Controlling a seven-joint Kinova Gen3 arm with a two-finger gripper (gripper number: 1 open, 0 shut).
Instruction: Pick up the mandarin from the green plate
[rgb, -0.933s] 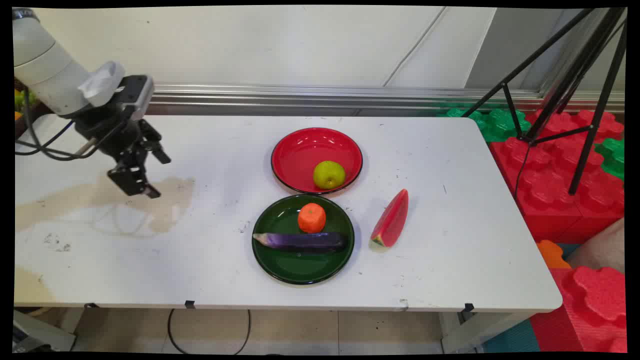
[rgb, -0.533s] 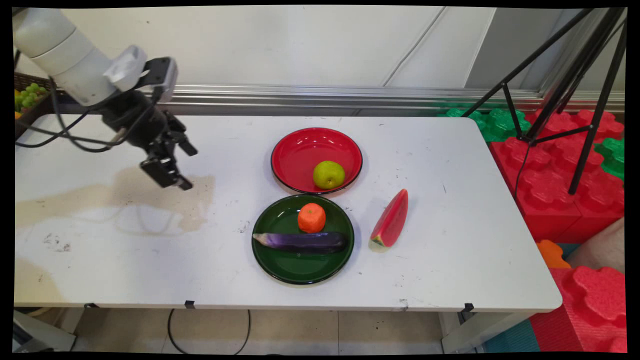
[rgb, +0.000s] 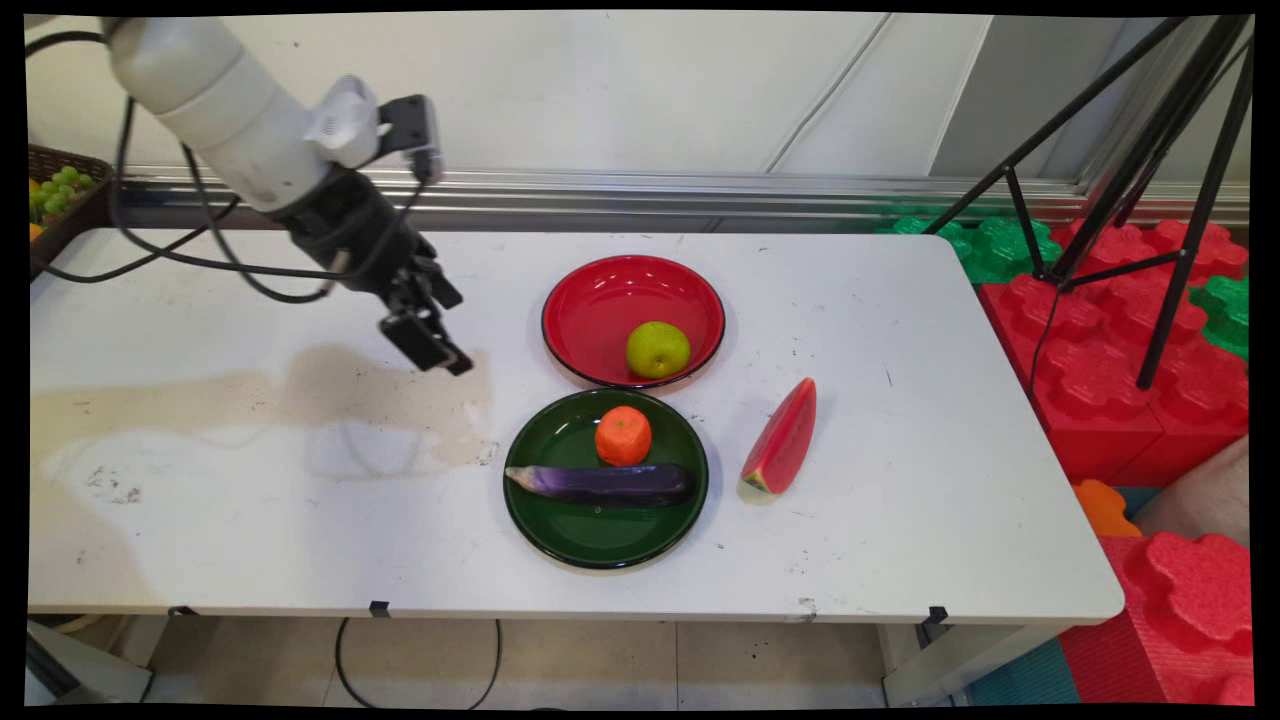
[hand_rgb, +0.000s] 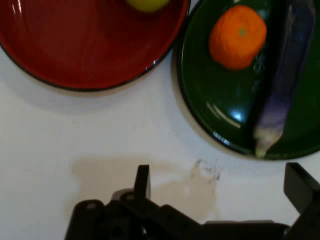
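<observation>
Since the earlier frames the gripper (rgb: 428, 337) has travelled from the table's left side toward the red bowl (rgb: 600, 300) and now hangs above bare white table (rgb: 880, 520) just left of that bowl. Nothing else has shifted. Its two black fingers (hand_rgb: 142, 181) stand wide apart, holding nothing. The white arm slopes down from the upper left, black cables looping beneath it, wrist tilted so the fingers angle down and toward the bowl.

The red bowl holds a yellow-green apple (rgb: 658, 349) at its near right side. Just in front of the bowl, rims nearly touching, sits a dark green plate (rgb: 560, 530) carrying an orange (rgb: 623, 436) and a purple eggplant (rgb: 605, 483) lying crosswise. A watermelon slice (rgb: 781, 441) lies on the table beside the plate, right of and nearer than the bowl.
</observation>
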